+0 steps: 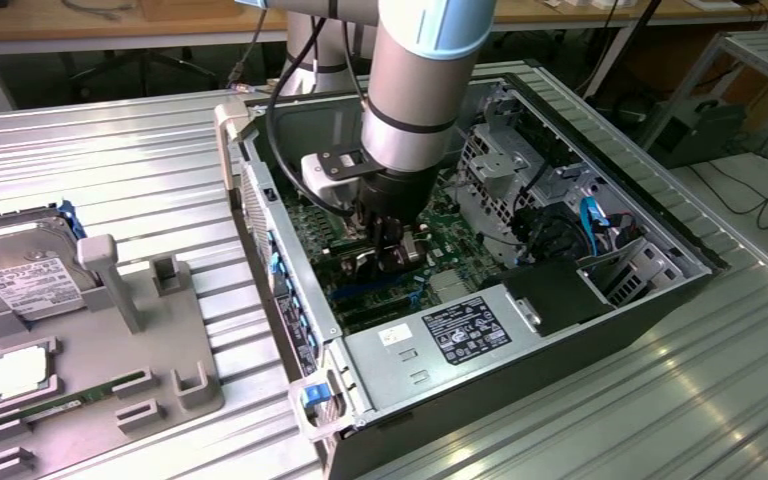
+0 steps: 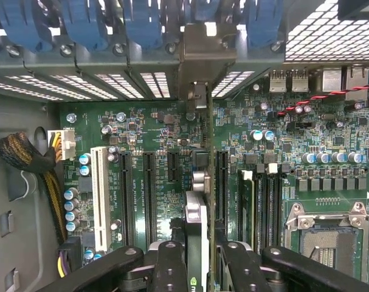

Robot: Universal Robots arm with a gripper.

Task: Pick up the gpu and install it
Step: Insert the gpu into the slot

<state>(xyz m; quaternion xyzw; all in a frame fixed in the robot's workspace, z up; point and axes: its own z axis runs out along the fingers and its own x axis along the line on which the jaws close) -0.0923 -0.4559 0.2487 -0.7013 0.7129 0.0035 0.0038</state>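
At the exterior view's left, a grey holder on the ribbed surface carries a hard drive and a memory stick. Inside the open computer case, the hand grips the gpu edge-on over the motherboard, with its bracket toward the slotted rear wall.

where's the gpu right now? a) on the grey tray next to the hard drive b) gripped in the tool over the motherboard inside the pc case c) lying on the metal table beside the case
b: the gpu is clamped edge-on in the tool, above the motherboard slots inside the open case.
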